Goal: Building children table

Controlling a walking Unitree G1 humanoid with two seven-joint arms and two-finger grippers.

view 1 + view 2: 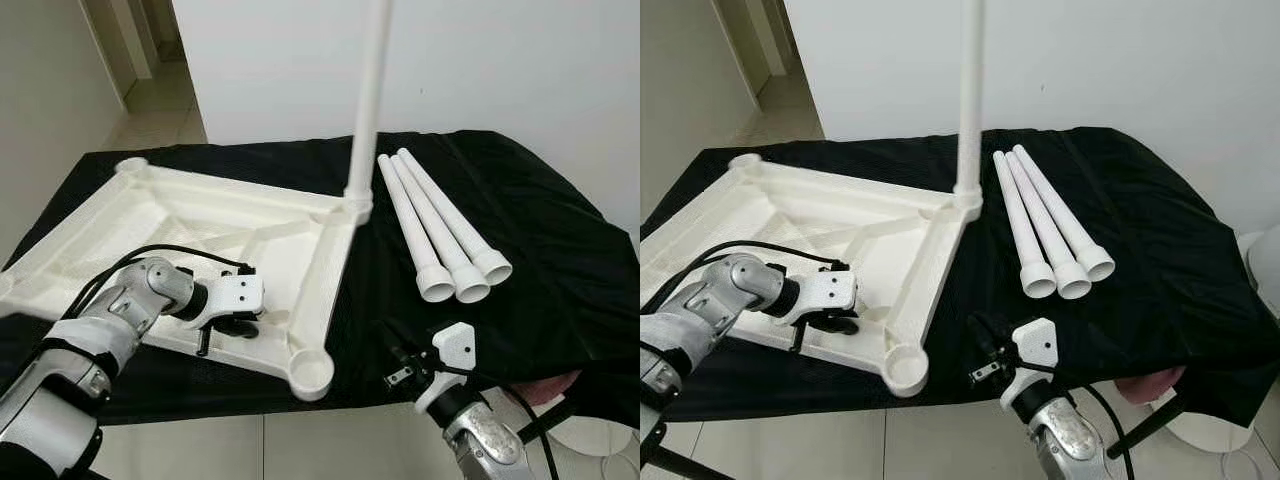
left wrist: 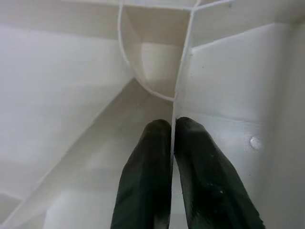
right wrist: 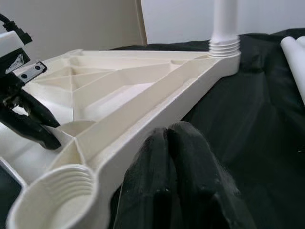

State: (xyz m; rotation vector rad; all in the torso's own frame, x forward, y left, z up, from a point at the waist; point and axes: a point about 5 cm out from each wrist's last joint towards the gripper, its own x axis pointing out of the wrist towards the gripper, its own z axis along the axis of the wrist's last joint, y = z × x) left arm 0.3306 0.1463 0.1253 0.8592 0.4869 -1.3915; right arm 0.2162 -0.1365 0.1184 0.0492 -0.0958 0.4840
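The white table top [image 1: 330, 250] lies upside down on a black cloth [image 1: 540, 260]. One white leg [image 1: 368, 100] stands upright in the far right corner socket. Three loose legs [image 1: 440, 225] lie side by side on the cloth to the right. The near right corner socket [image 1: 312, 370] is empty. My left gripper [image 1: 225, 325] rests inside the near rim, and its fingers [image 2: 147, 157] are shut on a thin rib of the table top. My right gripper [image 1: 405, 365] hovers at the cloth's front edge, right of the empty socket, shut with nothing in it [image 3: 167, 143].
A white wall stands behind the cloth-covered surface, and a hallway opening [image 1: 150, 60] lies at the far left. Tiled floor [image 1: 300, 445] runs along the front edge. A white rounded object [image 1: 1265, 260] stands at the right, and something pink [image 1: 545, 390] shows under the cloth's edge.
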